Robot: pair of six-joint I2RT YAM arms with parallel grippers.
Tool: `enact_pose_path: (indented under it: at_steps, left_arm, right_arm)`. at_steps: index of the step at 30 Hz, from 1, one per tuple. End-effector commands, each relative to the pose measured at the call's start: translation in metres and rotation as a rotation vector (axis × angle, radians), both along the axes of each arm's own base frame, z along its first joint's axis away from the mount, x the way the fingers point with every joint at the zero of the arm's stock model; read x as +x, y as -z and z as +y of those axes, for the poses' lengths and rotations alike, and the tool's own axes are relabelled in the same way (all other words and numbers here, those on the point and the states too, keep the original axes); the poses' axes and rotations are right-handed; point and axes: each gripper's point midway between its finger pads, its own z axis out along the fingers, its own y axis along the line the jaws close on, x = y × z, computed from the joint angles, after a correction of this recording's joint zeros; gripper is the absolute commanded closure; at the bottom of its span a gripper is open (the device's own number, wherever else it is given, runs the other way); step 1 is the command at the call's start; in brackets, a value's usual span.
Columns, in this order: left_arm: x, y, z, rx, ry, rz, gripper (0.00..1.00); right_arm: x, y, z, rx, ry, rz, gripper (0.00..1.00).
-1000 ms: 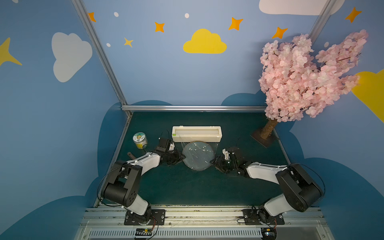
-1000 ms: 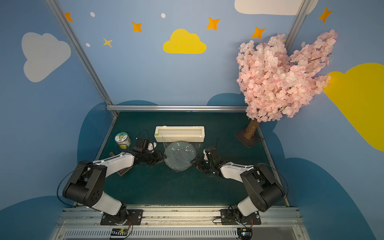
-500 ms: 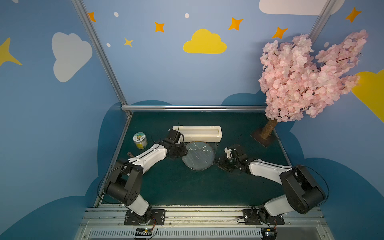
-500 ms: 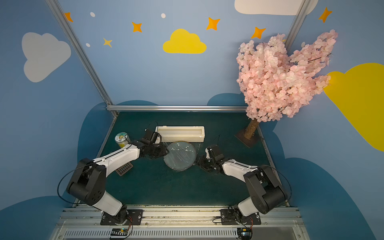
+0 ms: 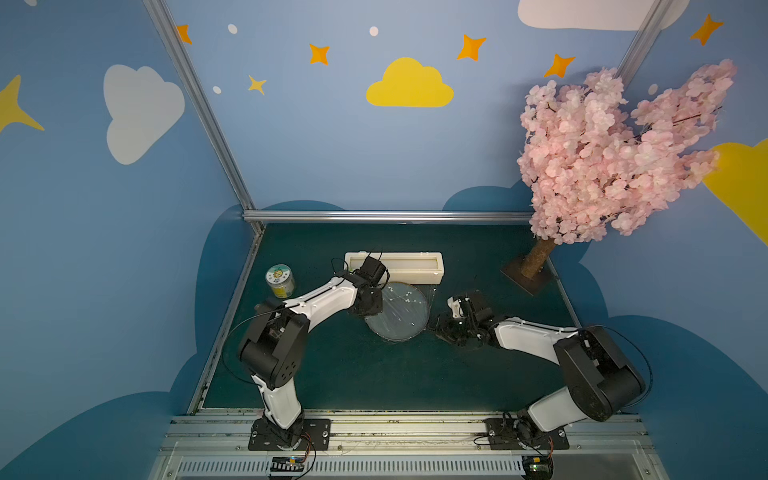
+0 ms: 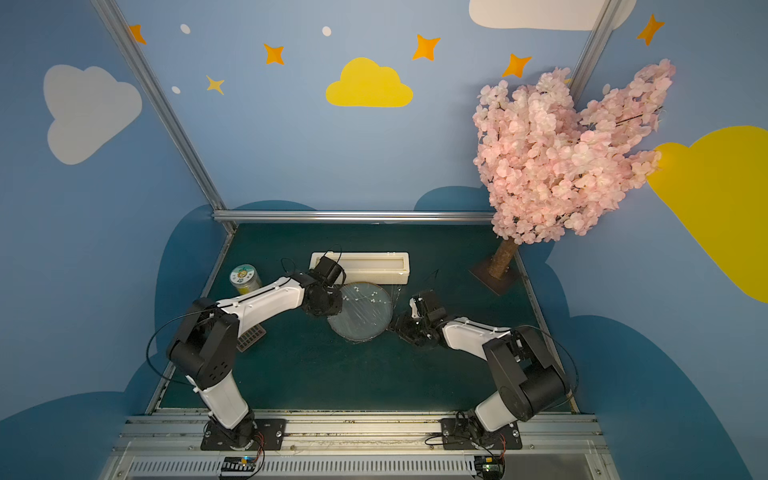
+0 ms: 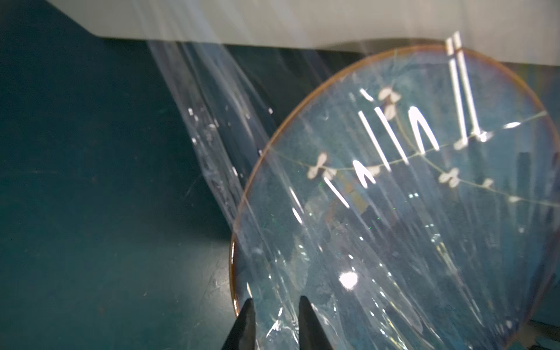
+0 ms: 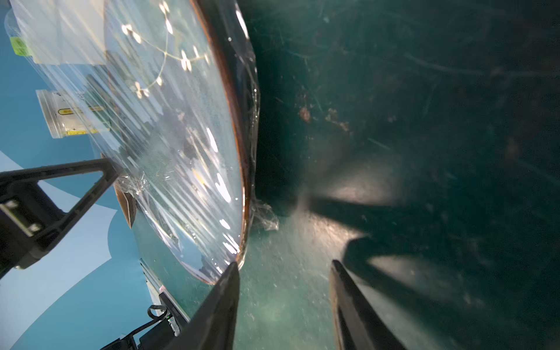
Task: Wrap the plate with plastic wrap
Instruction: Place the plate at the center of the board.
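At the near middle of the green desk [image 5: 374, 374], the right arm [image 5: 528, 336] reached in low toward the plate [image 5: 397, 311]. In the wrist view the right jaws stood well apart with only bare desk between them. One fingertip [image 8: 218, 303] touched the plate's rim where the film wrapped over the edge. The plate lay flat at the desk's centre, its face covered by the plastic wrap [image 7: 209, 127] in long glossy creases.

At the plate's left edge, the left arm [image 5: 324, 301] held the left jaws at a narrow gap. Crinkled film bunched between the two fingertips [image 7: 244, 324], and a clear slit still showed between them, so the film was not clamped.

Beyond the plate the wrap ran up as a loose sheet to the cream dispenser box [image 5: 395, 266], just behind it. A small jar [image 5: 280, 281] stood farther left, and a pink blossom tree [image 5: 615, 158] rose at the far right.
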Motion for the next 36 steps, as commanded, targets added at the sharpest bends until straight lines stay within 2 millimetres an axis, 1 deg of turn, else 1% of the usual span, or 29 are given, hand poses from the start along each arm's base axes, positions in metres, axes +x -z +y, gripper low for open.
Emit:
enact_pose_path:
  at_steps: [1, 6, 7, 13, 17, 20, 21, 25, 27, 33, 36]
  left_arm:
    - [-0.001, -0.002, 0.009, 0.072, 0.001, 0.008, 0.78]
    - [-0.001, -0.003, 0.011, 0.118, 0.004, 0.004, 0.95]
    - [-0.002, -0.003, 0.013, 0.129, 0.002, 0.005, 0.97]
    - [-0.008, -0.004, 0.029, 0.207, -0.023, 0.016, 0.97]
    - [-0.014, 0.003, 0.038, 0.223, -0.048, 0.031, 0.97]
    - [-0.018, 0.012, 0.039, 0.197, -0.069, 0.051, 0.97]
    - [-0.018, 0.015, 0.039, 0.18, -0.078, 0.057, 0.97]
    - [-0.018, 0.032, 0.034, 0.099, -0.099, 0.086, 0.97]
    - [-0.017, 0.037, 0.03, 0.068, -0.106, 0.089, 0.97]
    - [-0.014, 0.04, 0.017, -0.029, -0.117, 0.08, 0.97]
    - [-0.016, 0.041, 0.018, -0.067, -0.133, 0.099, 0.91]
  right_arm:
    - [0.003, -0.004, 0.005, 0.005, -0.016, -0.006, 0.52]
    - [0.004, -0.005, 0.006, 0.012, -0.015, -0.007, 0.52]
    - [0.004, -0.005, 0.007, 0.013, -0.017, -0.007, 0.52]
    - [0.003, -0.004, 0.009, 0.02, -0.021, 0.001, 0.53]
    - [0.002, -0.004, 0.009, 0.018, -0.024, 0.002, 0.53]
    - [0.001, -0.004, 0.009, 0.016, -0.024, 0.002, 0.53]
    - [0.008, -0.014, 0.014, 0.03, -0.026, -0.022, 0.53]
    - [0.008, -0.018, 0.015, 0.027, -0.031, -0.031, 0.53]
    - [0.008, -0.02, 0.013, 0.024, -0.029, -0.035, 0.53]
    - [0.007, -0.025, 0.012, 0.021, -0.03, -0.047, 0.53]
    - [0.008, -0.029, 0.009, 0.013, -0.029, -0.052, 0.53]
